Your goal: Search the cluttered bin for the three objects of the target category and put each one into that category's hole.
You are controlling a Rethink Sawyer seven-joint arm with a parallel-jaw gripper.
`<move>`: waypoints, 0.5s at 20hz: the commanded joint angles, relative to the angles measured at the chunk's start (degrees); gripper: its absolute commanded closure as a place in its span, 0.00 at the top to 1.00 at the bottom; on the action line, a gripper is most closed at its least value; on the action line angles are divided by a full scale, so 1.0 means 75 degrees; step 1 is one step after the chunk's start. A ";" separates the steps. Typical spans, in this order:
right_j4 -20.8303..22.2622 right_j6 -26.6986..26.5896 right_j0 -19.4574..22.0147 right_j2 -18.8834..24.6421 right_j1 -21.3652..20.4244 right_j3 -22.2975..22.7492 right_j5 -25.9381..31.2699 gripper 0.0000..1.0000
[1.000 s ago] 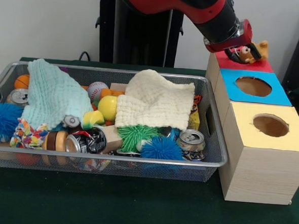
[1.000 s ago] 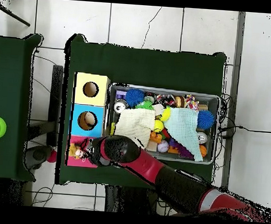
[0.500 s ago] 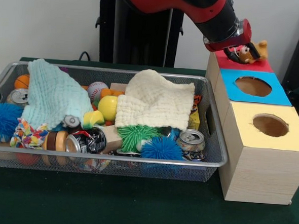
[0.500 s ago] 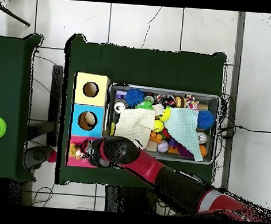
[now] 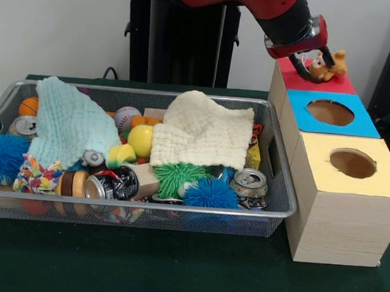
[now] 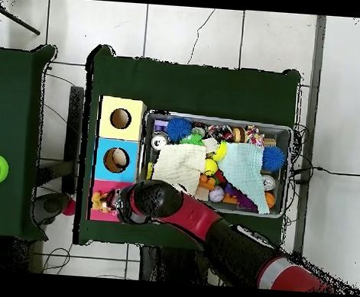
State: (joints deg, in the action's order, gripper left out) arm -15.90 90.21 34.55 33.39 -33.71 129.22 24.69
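A small orange-brown plush animal (image 5: 327, 67) lies on the red top (image 5: 289, 78) of the far wooden box; it also shows in the overhead view (image 6: 99, 202). The hole in that red top is hidden under the toy and gripper. My gripper (image 5: 312, 60) hovers just above the toy, fingers spread to either side of it. From overhead the gripper (image 6: 112, 203) is over the red top (image 6: 102, 215). The wire mesh bin (image 5: 138, 208) holds the clutter. An orange black-striped piece (image 5: 257, 130) peeks out by the cream cloth (image 5: 199, 130).
A blue-topped box (image 5: 329, 113) and a yellow-topped box (image 5: 353, 163) stand in a row nearer the camera. In the bin lie a mint cloth (image 5: 67, 125), spiky balls (image 5: 210, 194), crushed cans (image 5: 249, 182) and a yellow ball (image 5: 140, 140).
My gripper has risen a little above the red top, while the plush toy has stayed almost where it was on the box.
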 commanded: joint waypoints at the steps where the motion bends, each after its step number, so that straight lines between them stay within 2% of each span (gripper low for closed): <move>1: 0.0579 0.0431 0.0062 -0.0940 -0.0190 -0.1231 0.0851 1.00; 8: 0.1457 0.0254 -0.0233 -0.1431 -0.0233 -0.1998 0.1586 1.00; 10: 0.1773 0.0214 -0.0350 -0.1533 -0.0291 -0.2187 0.1549 1.00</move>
State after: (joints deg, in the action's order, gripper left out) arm -9.35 90.21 31.34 31.21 -34.92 123.70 32.55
